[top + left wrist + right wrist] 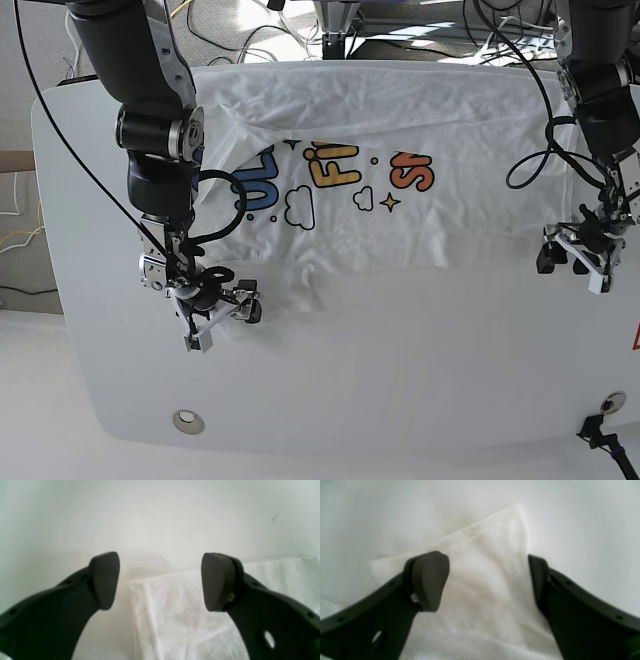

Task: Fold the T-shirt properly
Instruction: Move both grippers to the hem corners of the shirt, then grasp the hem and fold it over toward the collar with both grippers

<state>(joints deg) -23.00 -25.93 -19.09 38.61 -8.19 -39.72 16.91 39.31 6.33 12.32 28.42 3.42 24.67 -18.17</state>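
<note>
The white T-shirt (420, 230) lies spread across the far half of the table. Its upper part is folded down over the blue, yellow and orange print (340, 175), hiding the tops of the letters. My right gripper (218, 308) hovers open over the shirt's near left corner. In the right wrist view, white cloth (482, 600) lies beneath the open right gripper (487, 580). My left gripper (566, 262) stands open at the shirt's right edge. In the left wrist view, a shirt corner (180, 620) lies under the left gripper (160, 580). Neither holds anything.
The white table (400, 380) has a rounded front edge with a round hole (185, 422) near its front left. A cable plug (603, 405) sits at the front right. Loose cables (300, 25) run behind the table's back edge.
</note>
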